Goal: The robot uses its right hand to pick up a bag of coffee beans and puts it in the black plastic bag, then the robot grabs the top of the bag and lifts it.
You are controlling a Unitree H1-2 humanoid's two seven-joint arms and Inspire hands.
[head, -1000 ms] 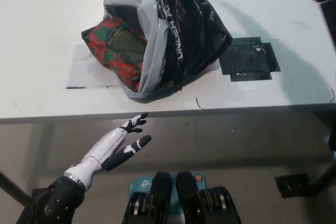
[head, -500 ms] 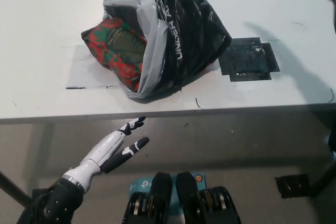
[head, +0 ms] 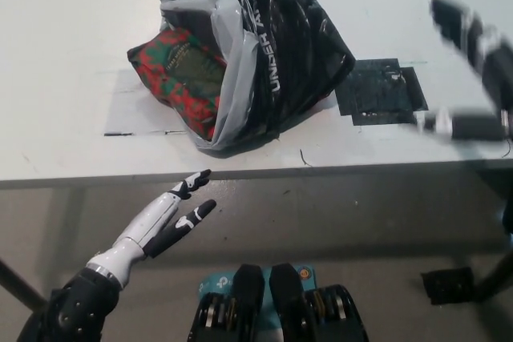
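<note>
A black plastic bag (head: 280, 46) lies on its side on the white table (head: 72, 30), its grey-lined mouth facing left. The red and green coffee bean bag (head: 178, 74) lies in that mouth, its left half sticking out. My black right hand (head: 475, 70) is blurred at the right edge, above the table and well right of the plastic bag. Its fingers are spread and hold nothing. My white left hand (head: 160, 222) rests open at the lower left, below the table's front edge.
A black square patch (head: 377, 90) lies flat on the table to the right of the plastic bag. The table's front edge (head: 321, 167) crosses the picture, with floor below it. A dark object (head: 445, 284) sits on the floor at the lower right.
My right hand has swung into view at the right edge, blurred by motion. The left hand has shifted a little to the left. Both bags lie as before.
</note>
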